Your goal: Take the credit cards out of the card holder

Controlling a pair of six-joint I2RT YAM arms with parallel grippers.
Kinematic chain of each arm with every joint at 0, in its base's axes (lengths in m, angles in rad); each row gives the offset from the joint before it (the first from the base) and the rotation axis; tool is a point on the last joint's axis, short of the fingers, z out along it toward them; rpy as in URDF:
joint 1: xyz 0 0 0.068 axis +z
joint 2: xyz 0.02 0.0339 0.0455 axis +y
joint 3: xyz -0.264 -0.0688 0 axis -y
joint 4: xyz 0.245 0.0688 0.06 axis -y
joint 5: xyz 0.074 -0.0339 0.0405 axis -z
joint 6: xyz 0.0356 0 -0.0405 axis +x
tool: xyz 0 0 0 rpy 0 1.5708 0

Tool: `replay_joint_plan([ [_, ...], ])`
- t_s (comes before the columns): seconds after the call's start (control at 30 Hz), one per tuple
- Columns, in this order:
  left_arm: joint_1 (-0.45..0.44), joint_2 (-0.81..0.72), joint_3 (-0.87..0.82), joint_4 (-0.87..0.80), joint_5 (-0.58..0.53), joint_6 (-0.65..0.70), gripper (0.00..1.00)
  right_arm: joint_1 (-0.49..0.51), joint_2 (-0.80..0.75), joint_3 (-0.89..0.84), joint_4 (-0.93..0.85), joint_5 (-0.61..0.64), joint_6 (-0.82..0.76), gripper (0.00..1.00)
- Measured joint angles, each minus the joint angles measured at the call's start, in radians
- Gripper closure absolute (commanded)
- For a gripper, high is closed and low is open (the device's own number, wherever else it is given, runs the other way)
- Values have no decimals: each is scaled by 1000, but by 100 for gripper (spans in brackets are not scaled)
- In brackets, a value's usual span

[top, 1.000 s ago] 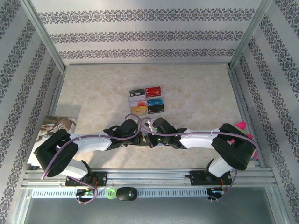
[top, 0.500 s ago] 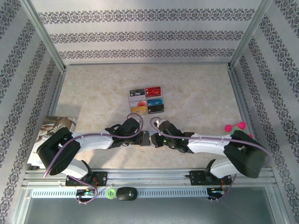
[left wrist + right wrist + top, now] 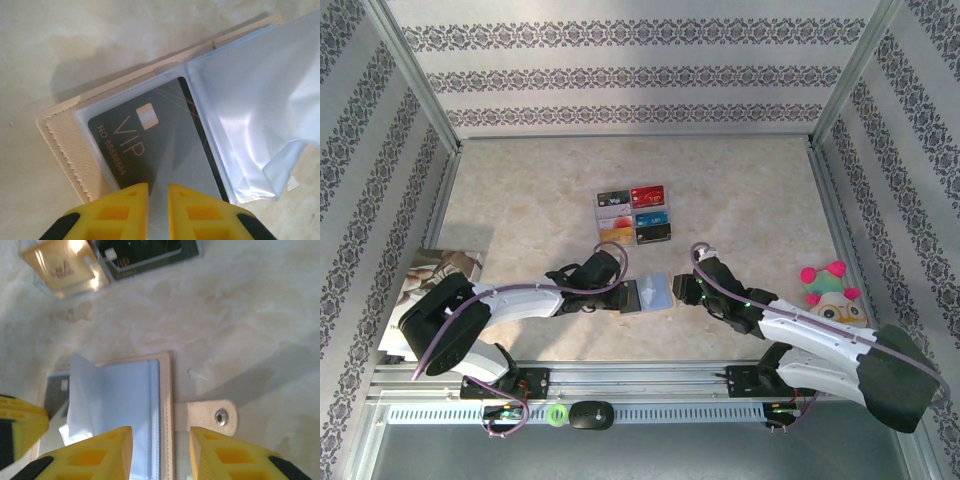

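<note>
Left hand [image 3: 158,190], fingers barely parted over the VIP card [image 3: 131,145] — I cannot tell if it grasps; right hand [image 3: 161,432] released. Between them the card holder [image 3: 650,294] lies open on the counter [image 3: 750,200] — near side, centre.

Lying open and flat on the counter, just below the middle of the overhead frame: a small pale tan card holder [image 3: 655,293] with stitched edges. Inside, clear plastic sleeves [image 3: 260,100], one lifted and curling up off the rest. Tucked under the sleeve on the left half, a dark grey card [image 3: 165,150] marked VIP, slanted across the left wrist frame. Sticking out from the right edge, a short strap tab [image 3: 202,412] with a metal snap, flat on the counter.
</note>
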State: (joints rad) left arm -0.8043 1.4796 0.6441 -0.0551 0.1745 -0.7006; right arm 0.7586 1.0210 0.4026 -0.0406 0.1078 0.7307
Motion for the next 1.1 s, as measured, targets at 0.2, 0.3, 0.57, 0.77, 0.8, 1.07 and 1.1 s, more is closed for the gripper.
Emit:
replay_joint_plan([
  [0.2,-13,0,73,-45,19,17,81,-35,-42,0,-16,-15,-7,71],
  [0.3,-26,12,118,-69,27,27,83,-37,-52,-3,-19,-24,-11,74],
  [0.57,-45,165,219,-162,27,64,87,-43,-91,-17,-31,-45,-23,79],
  [0.77,-48,174,221,-124,101,56,81,-50,-71,-24,-26,-74,-23,83],
  [0.8,-51,177,226,-110,126,54,81,-50,-65,-29,-23,-78,-23,83],
  [1.07,-101,350,372,-55,326,49,82,-50,-47,-43,-18,-98,-23,83],
  [1.1,-105,376,380,-48,349,50,81,-50,-47,-43,-16,-99,-23,82],
])
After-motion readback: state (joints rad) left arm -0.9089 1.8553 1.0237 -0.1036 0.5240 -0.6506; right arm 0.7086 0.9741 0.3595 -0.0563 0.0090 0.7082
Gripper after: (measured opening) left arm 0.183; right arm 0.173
